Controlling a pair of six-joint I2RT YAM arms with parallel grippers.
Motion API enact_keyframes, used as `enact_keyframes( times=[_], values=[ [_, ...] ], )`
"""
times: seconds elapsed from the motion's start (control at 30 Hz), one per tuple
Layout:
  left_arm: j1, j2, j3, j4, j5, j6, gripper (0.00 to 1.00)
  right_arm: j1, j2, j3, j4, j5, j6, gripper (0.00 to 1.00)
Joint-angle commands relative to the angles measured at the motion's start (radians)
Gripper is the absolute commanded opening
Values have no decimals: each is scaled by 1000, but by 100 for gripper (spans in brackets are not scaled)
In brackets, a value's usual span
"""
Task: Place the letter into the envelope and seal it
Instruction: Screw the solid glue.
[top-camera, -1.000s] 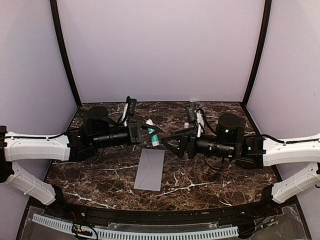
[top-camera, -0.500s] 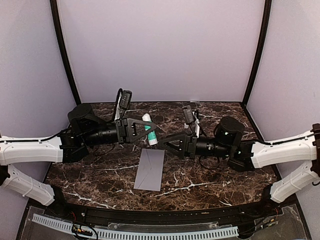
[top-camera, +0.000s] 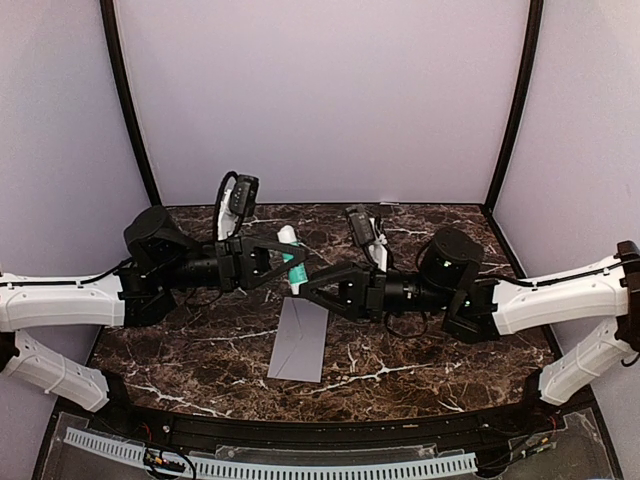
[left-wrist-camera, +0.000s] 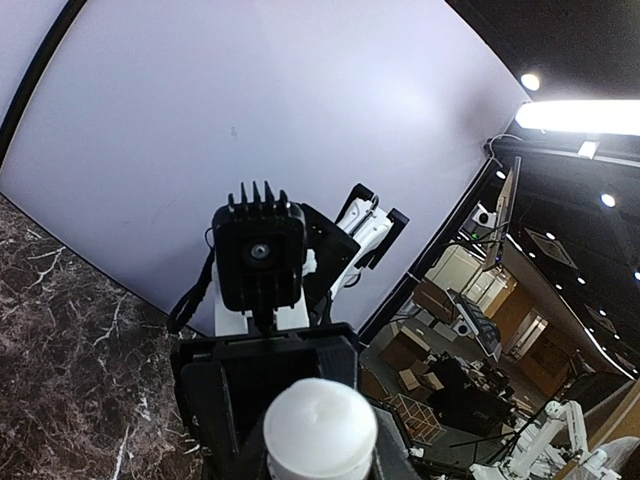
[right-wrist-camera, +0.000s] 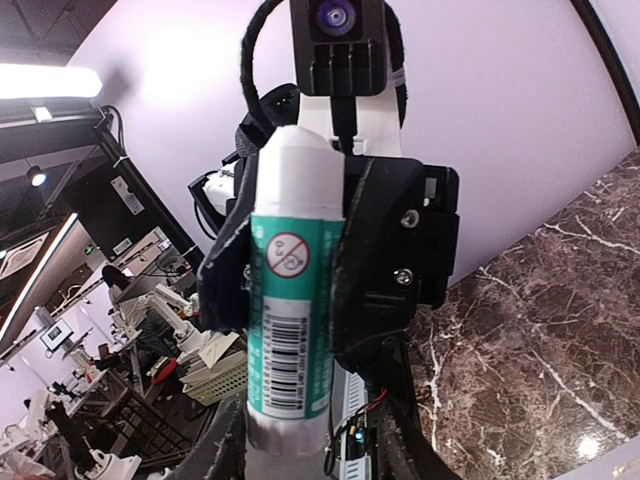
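The grey envelope (top-camera: 300, 338) lies flat on the marble table (top-camera: 400, 360), its flap end toward the arms' tips. The letter is out of view. My left gripper (top-camera: 284, 262) is shut on a green-and-white glue stick (top-camera: 291, 258), held upright above the envelope's far end. In the right wrist view the glue stick (right-wrist-camera: 290, 300) stands between the left arm's black fingers (right-wrist-camera: 225, 280). My right gripper (right-wrist-camera: 305, 450) flanks the stick's grey base, with a gap still showing on one side. The left wrist view shows the stick's white cap (left-wrist-camera: 320, 430).
Purple walls enclose the table on three sides, with black posts (top-camera: 128, 110) at the back corners. A black rail (top-camera: 320, 432) runs along the near edge. Both arms meet over the table's middle, just behind the envelope.
Both grippers have shifted left, with the glue stick carried along. The right jaws have narrowed around the stick's base. The envelope has not moved.
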Motion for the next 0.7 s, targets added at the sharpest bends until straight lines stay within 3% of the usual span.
enact_keyframes(
  times=[0.0, 0.43, 0.67],
  values=[
    [1, -29, -10, 77, 33, -8, 0, 31, 17, 57, 30, -38, -21, 37],
    [1, -36, -25, 70, 17, 0, 0, 46, 18, 66, -7, -5, -28, 8],
    [1, -54, -26, -58, -37, 83, 0, 45, -16, 90, -172, 129, -88, 4]
  ],
)
